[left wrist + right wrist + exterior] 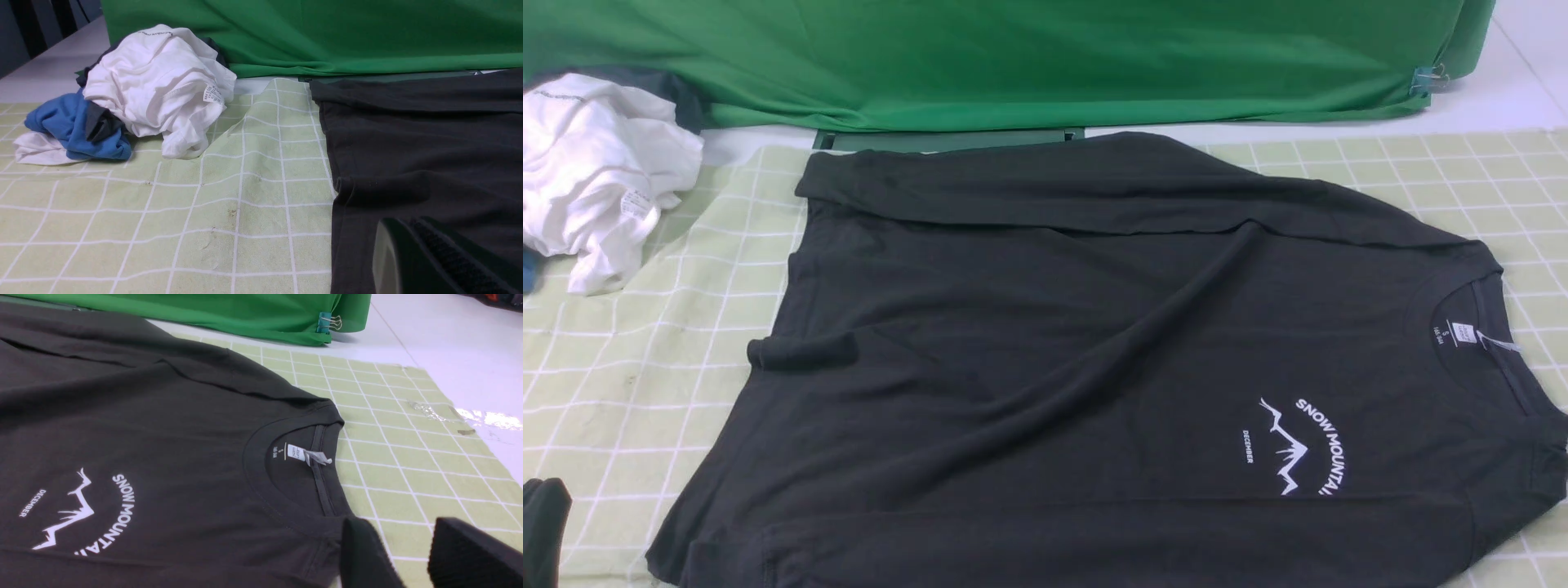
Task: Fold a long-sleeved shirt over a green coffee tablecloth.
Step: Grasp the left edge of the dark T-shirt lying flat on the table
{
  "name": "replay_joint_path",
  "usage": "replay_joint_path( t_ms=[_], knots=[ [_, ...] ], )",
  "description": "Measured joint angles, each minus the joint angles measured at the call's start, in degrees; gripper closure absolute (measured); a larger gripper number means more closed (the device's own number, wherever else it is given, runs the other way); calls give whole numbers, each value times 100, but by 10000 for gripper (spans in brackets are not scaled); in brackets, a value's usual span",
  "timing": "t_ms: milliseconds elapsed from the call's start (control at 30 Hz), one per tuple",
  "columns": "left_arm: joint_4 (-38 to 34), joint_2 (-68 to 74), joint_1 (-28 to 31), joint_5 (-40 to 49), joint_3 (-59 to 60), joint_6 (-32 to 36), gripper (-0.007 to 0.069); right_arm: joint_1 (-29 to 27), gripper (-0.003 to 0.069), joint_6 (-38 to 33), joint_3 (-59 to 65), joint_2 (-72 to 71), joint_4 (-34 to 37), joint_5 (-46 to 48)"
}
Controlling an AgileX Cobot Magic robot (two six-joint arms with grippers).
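Observation:
The black long-sleeved shirt (1094, 351) lies spread on the green coffee tablecloth (629, 384), collar and white neck label to the right and hem to the left. Both sleeves are laid in over the body, and one cuff (800, 351) pokes out at the left edge. The white "SNOW MOUNTAIN" print (81, 514) faces up. My left gripper (408, 228) is shut and holds nothing, near the shirt's hem side; it shows as a dark tip (543, 523) in the front view. My right gripper (402, 539) stands open beside the collar (294, 457), over bare tablecloth (408, 457).
A crumpled white garment (596, 171) with blue cloth (77, 126) beside it lies at the back left. The deep-green backdrop (1029, 57), held by a binder clip (329, 321), hangs along the far side. White table (449, 347) shows past the tablecloth's right edge.

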Motion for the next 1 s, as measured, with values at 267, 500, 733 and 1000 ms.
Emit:
replay_joint_path(
  t_ms=[267, 500, 733, 1000],
  knots=[
    [0, 0, 0, 0, 0, 0, 608, 0, 414, 0, 0, 0, 0, 0],
    [0, 0, 0, 0, 0, 0, 608, 0, 414, 0, 0, 0, 0, 0],
    [226, 0, 0, -143, 0, 0, 608, 0, 414, 0, 0, 0, 0, 0],
    [-1525, 0, 0, -2599, 0, -627, 608, 0, 414, 0, 0, 0, 0, -4]
  ],
)
